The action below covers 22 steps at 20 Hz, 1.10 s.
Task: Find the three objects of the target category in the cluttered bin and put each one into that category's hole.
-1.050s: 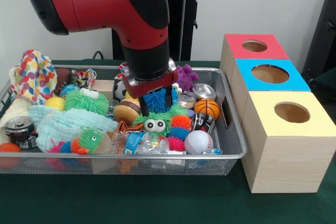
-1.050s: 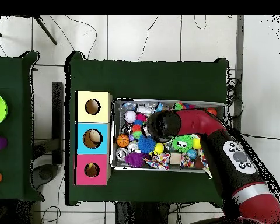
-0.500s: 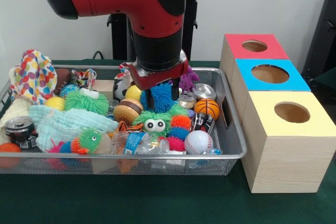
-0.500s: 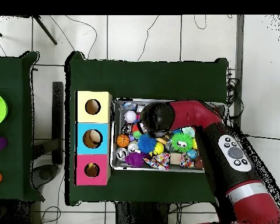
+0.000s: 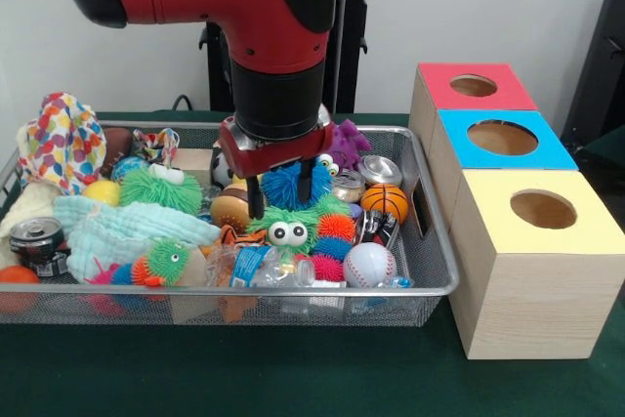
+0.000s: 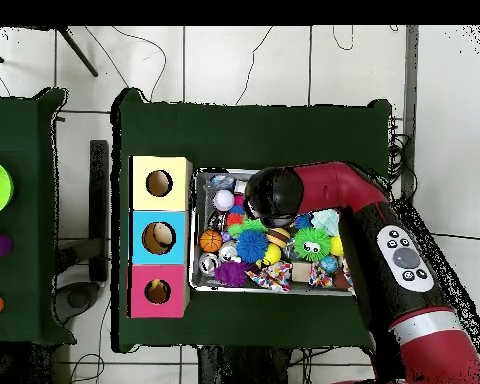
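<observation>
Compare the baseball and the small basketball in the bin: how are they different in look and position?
The baseball is white with red stitching; the basketball is orange with dark lines. In the front view the baseball lies nearer the bin's front rim, the basketball behind it, beside a silver can. Both are small round balls at the bin's end nearest the boxes.

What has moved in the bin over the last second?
Only the red and black arm moved: its gripper swung toward the boxes, then back, and now hovers in front of the spiky blue ball with open fingers. Nothing was lifted or let go. The wire mesh bin, the green fuzzy toy with googly eyes and the red, blue and yellow boxes stayed put.
</observation>
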{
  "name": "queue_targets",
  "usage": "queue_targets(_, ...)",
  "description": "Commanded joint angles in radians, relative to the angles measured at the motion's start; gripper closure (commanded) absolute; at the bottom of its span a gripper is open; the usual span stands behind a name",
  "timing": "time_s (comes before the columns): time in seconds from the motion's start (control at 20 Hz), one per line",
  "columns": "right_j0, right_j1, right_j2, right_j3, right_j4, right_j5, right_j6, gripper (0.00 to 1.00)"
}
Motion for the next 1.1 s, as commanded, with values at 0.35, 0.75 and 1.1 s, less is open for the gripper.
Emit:
queue_targets(0.35, -0.015, 0.04, 0.013, -0.093, -0.079, -0.004, -0.183, 0.0)
queue_targets(0.75, -0.025, 0.055, -0.008, -0.077, -0.093, -0.013, -0.175, 0.0)
queue_targets(1.1, -0.014, 0.077, -0.054, -0.093, -0.138, 0.004, -0.152, 0.0)
